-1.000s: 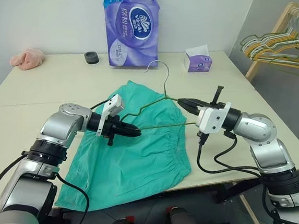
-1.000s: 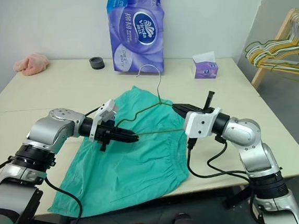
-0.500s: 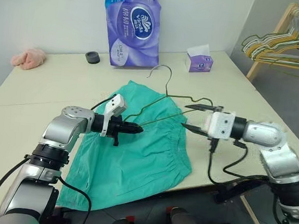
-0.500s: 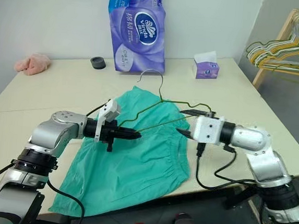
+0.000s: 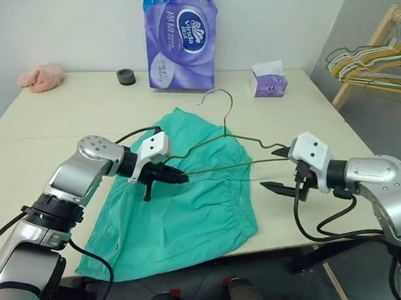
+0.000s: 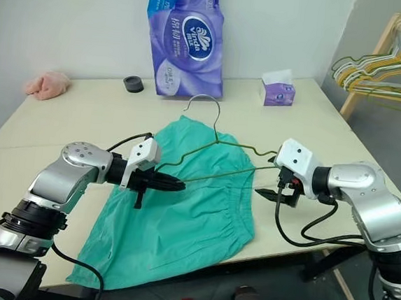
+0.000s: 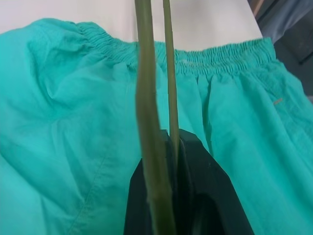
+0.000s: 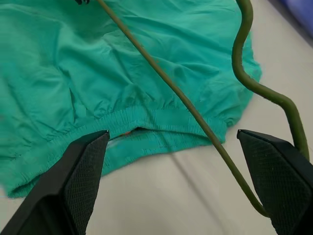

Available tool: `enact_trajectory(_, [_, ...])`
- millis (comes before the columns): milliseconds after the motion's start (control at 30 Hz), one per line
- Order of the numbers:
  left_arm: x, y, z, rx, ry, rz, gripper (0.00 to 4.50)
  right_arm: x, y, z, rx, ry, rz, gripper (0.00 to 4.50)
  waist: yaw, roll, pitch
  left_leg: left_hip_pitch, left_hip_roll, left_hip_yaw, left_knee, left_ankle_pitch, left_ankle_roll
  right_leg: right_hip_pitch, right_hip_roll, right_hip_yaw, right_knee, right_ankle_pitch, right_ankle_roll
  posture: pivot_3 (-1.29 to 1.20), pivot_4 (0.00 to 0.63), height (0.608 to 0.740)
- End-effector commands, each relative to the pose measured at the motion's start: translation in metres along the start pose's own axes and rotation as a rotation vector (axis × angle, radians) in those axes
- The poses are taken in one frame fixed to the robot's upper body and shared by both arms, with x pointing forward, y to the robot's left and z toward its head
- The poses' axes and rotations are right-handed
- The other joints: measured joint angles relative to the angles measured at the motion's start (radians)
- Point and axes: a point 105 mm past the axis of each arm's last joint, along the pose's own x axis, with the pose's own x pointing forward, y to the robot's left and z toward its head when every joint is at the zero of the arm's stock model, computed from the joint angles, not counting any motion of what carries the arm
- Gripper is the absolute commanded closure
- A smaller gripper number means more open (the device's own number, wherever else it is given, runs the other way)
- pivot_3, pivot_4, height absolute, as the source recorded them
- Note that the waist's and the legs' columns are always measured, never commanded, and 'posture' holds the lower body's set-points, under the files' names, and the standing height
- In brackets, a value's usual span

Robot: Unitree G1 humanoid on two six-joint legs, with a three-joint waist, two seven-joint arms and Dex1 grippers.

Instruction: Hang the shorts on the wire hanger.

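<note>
Left gripper [image 5: 182, 178] clamped on one corner of wire hanger [image 5: 224, 132], held above shorts [image 5: 181, 211] lying flat on table [image 5: 63, 117]. Right gripper [image 5: 277, 169] spread wide, empty, at the hanger's other corner. Behind: purple tissue pack [image 5: 177, 35], tissue box [image 5: 267, 81], black roll [image 5: 125, 77], pink cloth [image 5: 41, 77]; hanger rack [image 5: 377, 57] at right.

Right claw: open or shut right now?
Open. The right claw has its fingers spread wide apart, and the hanger wire runs between them untouched.
</note>
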Motion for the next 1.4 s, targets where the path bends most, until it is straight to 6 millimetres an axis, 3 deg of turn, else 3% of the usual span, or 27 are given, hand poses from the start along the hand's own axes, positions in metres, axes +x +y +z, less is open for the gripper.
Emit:
enact_trajectory(33, [-0.003,0.0,0.001,0.063,0.038,0.01,4.5,-0.039,0.002,0.015,-0.014,-0.021,0.035,0.02,0.006,0.0,0.0,0.0,0.0,0.0,0.0,0.0,0.0,0.0,0.0,0.0,0.0,0.0,0.0,-0.26,0.078,0.74])
enact_trajectory(133, [-0.002,0.001,-0.001,0.063,0.043,0.023,4.5,-0.049,0.01,0.027,-0.001,-0.097,0.082,0.02,0.006,-0.001,-0.001,0.0,0.0,0.0,0.0,0.0,0.0,0.001,0.0,0.0,0.0,0.0,0.0,-0.27,0.077,0.74])
enact_trajectory(200, [0.0,0.0,0.0,0.068,0.042,0.017,4.5,-0.046,0.001,0.032,0.01,-0.142,0.012,0.02,0.001,-0.001,-0.001,0.0,0.001,0.0,0.0,0.0,0.0,0.001,0.0,0.0,0.0,0.0,0.0,-0.27,0.077,0.74])
enact_trajectory(467, [0.003,-0.002,0.007,0.119,0.047,-0.026,4.5,-0.005,-0.008,-0.004,0.046,0.039,-0.033,0.02,-0.002,-0.001,-0.001,0.0,0.001,0.002,0.0,0.0,0.0,0.0,0.0,0.001,0.001,0.0,0.0,-0.29,0.079,0.74])
enact_trajectory(833, [0.004,-0.005,0.007,0.167,0.073,-0.045,4.5,0.022,-0.002,-0.016,0.067,0.156,0.116,0.02,-0.003,-0.001,-0.001,0.0,0.001,0.002,0.0,0.0,0.0,-0.001,0.0,0.001,0.001,0.0,0.0,-0.28,0.078,0.74])
enact_trajectory(933, [0.004,-0.007,0.01,0.172,0.067,-0.049,4.5,0.026,-0.002,-0.019,0.072,0.176,0.13,0.57,-0.003,-0.001,-0.001,0.0,0.001,0.002,0.0,0.0,0.0,-0.001,0.0,0.001,0.001,0.0,0.0,-0.28,0.077,0.74])
enact_trajectory(1300, [0.007,-0.009,0.01,0.173,0.067,-0.049,4.5,0.032,0.002,-0.021,0.082,0.191,0.146,4.27,-0.003,0.0,-0.001,0.0,0.001,0.002,0.0,0.0,0.0,-0.001,0.0,0.001,0.001,0.0,0.0,-0.28,0.071,0.74])
enact_trajectory(1400, [0.007,-0.008,0.007,0.165,0.082,-0.044,4.5,0.032,0.004,-0.021,0.114,0.182,0.142,4.46,-0.004,0.0,-0.001,0.0,0.001,0.002,0.0,0.0,0.0,-0.001,0.0,0.001,0.001,0.0,0.0,-0.28,0.067,0.74])
